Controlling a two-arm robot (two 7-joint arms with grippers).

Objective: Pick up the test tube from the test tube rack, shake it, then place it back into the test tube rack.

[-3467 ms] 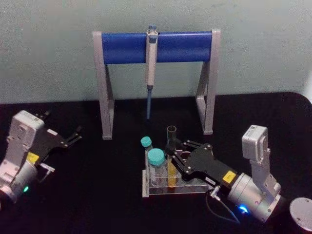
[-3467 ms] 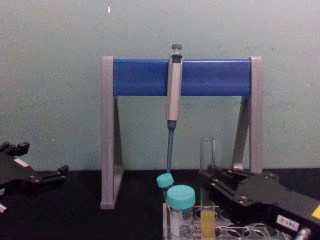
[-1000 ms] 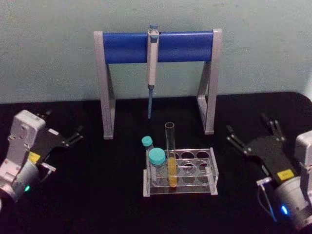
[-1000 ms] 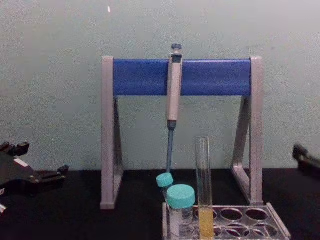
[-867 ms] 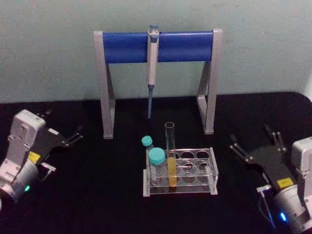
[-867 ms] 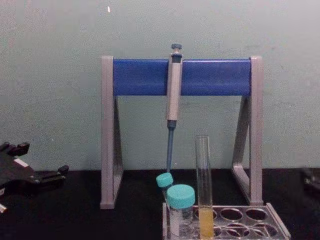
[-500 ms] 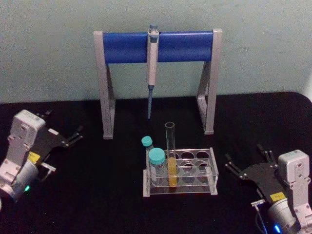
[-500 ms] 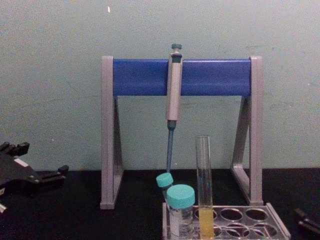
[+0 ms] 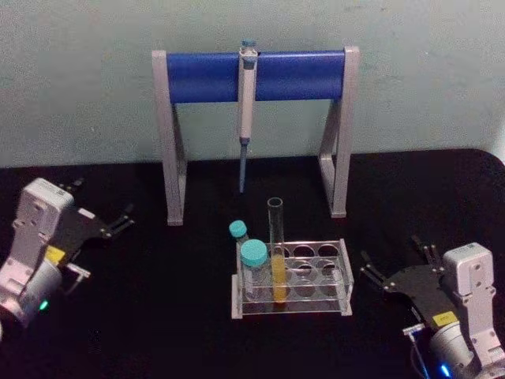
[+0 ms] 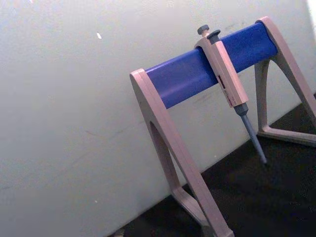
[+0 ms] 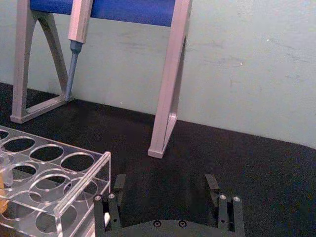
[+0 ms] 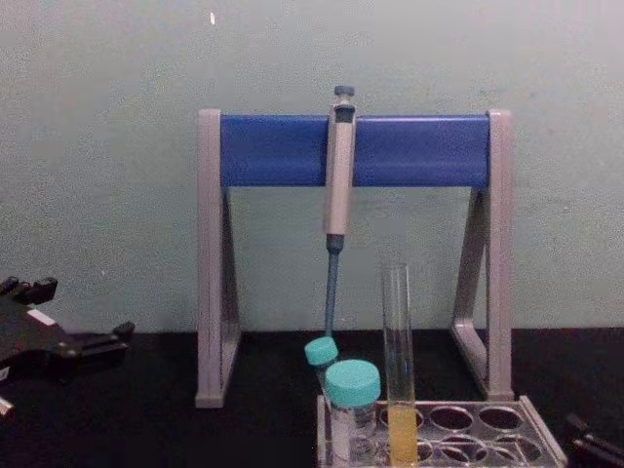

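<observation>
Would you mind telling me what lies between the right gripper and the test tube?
In the head view, the empty holes of the test tube rack lie between the right gripper and the test tube, then bare black table.

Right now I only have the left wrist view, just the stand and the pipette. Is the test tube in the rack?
Observer: Yes. The test tube stands upright in the test tube rack, with yellow liquid in its lower part.
Operator: Is the right hand on it?
Observer: No. The right hand is off to the rack's right, apart from it, open and holding nothing.
Operator: Is anything crowding the tube?
Observer: Two teal-capped vials stand in the rack right beside it, on its left; the holes to its right are free.
</observation>
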